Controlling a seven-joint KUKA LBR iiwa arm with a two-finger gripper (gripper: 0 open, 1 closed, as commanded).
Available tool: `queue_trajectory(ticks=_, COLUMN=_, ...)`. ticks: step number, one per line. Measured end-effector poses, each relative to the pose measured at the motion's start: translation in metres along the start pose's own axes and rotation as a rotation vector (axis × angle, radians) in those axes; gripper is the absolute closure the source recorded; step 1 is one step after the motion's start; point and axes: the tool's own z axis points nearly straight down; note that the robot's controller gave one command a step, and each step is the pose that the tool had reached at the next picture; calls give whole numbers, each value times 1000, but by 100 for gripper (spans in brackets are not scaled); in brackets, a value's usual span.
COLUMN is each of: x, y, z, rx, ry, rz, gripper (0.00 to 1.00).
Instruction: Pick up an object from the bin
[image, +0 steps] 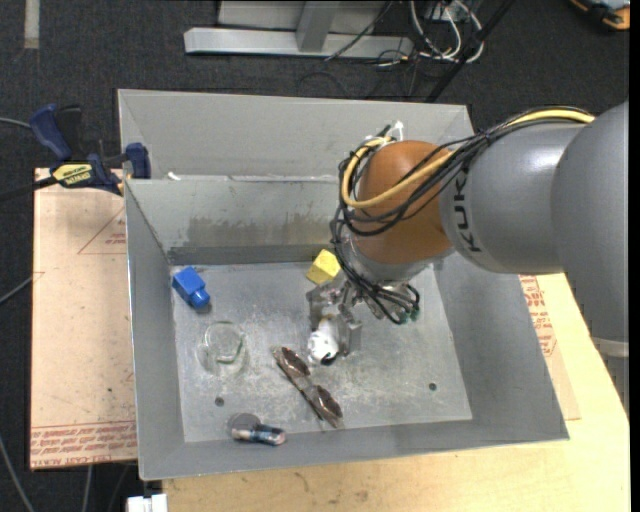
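Overhead view as I see it from the remote station. The bin is dull grey sheet metal with sloping walls and a flat floor, scuffed whitish near the middle. The arm, smooth grey and rounded, enters from the right. Its wrist carries a glossy orange-brown domed cover wrapped in yellow and black cables.

The gripper points down at mid-floor. I cannot tell whether it is open or closed. A small, rounded white object lies directly at its tip, at the centre of the floor; whether it is gripped is not visible to me.

Just beside the white object, toward the front, lie brown-lensed sunglasses, set diagonally. A yellow block sits behind the gripper at the foot of the back wall. A blue block sits in the back left corner. A clear cup stands left of centre, well apart from the gripper. A short silver-and-blue cylinder lies by the front wall.

The floor to the right of the gripper is bare up to the right wall. The left and front sides are more crowded.
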Motion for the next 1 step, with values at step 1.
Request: queue_trajectory(ticks=1, x=-2, y=0, z=-23, rx=3, ry=-8, rz=0, gripper=100)
